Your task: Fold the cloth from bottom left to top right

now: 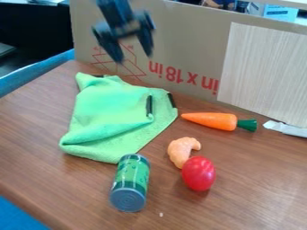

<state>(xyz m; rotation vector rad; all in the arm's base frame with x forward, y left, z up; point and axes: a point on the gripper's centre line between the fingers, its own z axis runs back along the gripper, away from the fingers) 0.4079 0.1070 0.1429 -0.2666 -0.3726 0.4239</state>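
Observation:
The black gripper [133, 56] hangs at the upper left of the view, in front of the cardboard and above the cloth's far edge. Its two fingers stand apart with nothing between them. Below it, the green cloth [111, 114] lies on the left half of the table, partly folded over itself and wrinkled. One dark-edged corner rests on top of the cloth near its right side, and another dark strip shows at its right edge. The gripper is not touching the cloth.
On the table [36, 148], a green can [130, 179] lies just below the cloth. To the right are an orange carrot [216, 121], a shrimp-like piece [181, 150] and a red tomato-like toy [198, 173]. A cardboard wall [186, 49] stands behind.

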